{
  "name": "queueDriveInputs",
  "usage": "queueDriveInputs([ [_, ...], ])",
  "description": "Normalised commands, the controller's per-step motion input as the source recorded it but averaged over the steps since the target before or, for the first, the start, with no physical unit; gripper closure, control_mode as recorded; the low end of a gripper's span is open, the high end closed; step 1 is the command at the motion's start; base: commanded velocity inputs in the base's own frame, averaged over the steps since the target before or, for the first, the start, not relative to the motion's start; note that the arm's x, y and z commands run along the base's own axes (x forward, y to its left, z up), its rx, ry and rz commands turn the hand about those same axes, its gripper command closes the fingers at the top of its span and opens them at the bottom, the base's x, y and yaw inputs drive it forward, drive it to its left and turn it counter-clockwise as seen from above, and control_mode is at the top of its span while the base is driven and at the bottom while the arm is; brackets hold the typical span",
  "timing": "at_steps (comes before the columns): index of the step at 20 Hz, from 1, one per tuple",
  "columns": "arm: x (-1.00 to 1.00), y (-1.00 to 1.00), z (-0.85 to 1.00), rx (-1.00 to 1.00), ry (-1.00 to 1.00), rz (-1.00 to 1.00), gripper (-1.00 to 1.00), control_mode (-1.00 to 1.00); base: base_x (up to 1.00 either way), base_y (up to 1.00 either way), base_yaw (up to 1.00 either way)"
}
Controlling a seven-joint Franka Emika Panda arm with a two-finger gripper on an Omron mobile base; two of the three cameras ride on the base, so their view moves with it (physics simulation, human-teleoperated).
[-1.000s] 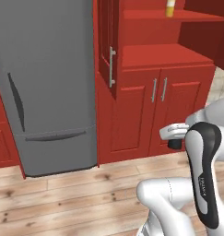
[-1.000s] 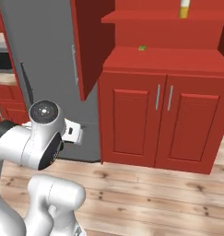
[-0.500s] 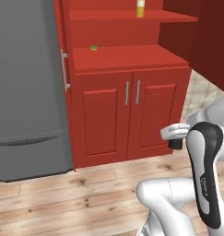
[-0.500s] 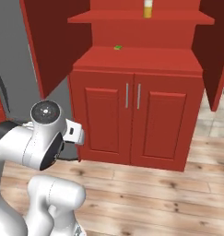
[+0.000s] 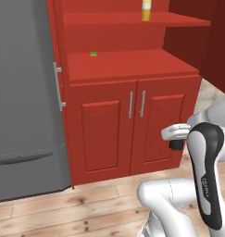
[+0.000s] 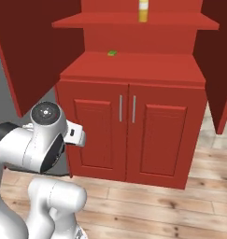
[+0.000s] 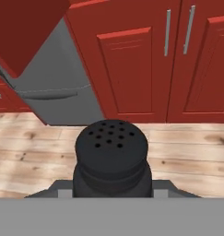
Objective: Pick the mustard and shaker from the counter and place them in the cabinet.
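While gripped, shaker facing cabinet, fridge beside.

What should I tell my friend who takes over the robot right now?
End effector: shut on the shaker, carried low in front of the cabinet.
Mustard: already standing on the cabinet's upper shelf.
A tiny green block lies on the lower shelf.
Done: mustard stored, shaker picked up.
Left: lift the shaker onto a shelf and let go.
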Motion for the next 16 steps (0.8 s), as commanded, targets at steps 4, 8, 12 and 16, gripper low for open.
queueDriveInputs([
  [4, 0.00, 0.00, 0.00, 0.00, 0.00, 0.00, 1.00, 1.00, 0.75, -0.08, -0.03],
  [8, 0.00, 0.00, 0.00, 0.00, 0.00, 0.00, 1.00, 1.00, 0.69, -0.14, -0.04],
  [12, 0.00, 0.00, 0.00, 0.00, 0.00, 0.00, 1.00, 1.00, 0.61, -0.14, -0.04],
  [16, 0.00, 0.00, 0.00, 0.00, 0.00, 0.00, 1.00, 1.00, 0.49, -0.12, -0.03],
])
